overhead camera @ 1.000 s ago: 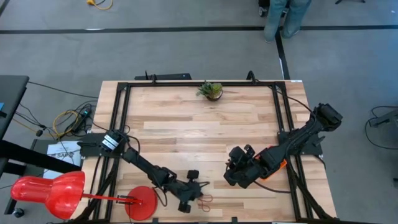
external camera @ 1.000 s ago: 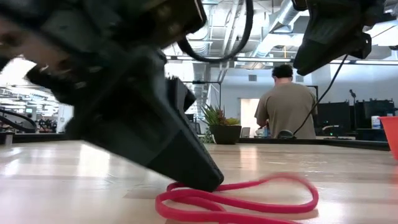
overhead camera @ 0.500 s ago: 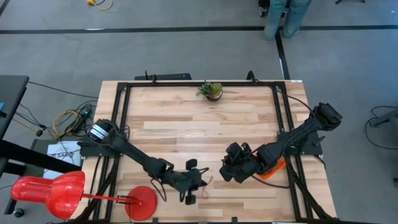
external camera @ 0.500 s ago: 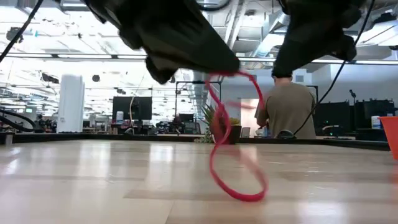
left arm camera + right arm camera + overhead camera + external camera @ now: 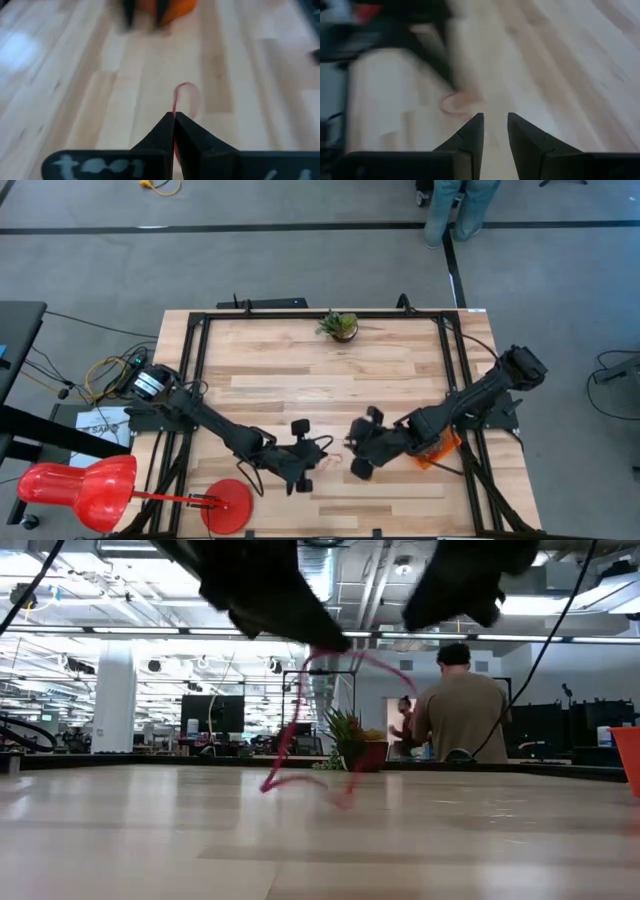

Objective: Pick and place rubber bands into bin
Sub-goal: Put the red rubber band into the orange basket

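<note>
The left end effector point(image 5: 318, 456) hangs over the near middle of the wooden surface point(image 5: 290, 375), its fingers pinched together on a red rubber band point(image 5: 320, 730). From table height the band dangles clear of the wood as a stretched, twisted loop, its long axis running steeply down from the pinch toward the boards, the lower end curling sideways just above them. In the left wrist view the same band point(image 5: 184, 97) shows as a thin red loop reaching straight out ahead of the closed fingertips. The right end effector point(image 5: 356, 448) sits just beside the left one, to its right, its two fingers point(image 5: 470, 135) standing a little apart with nothing between them. The orange bin point(image 5: 442, 448) lies behind the right arm near the surface's right edge. A potted plant point(image 5: 340, 326) stands at the far edge, and a person point(image 5: 460, 705) stands in the room beyond.
</note>
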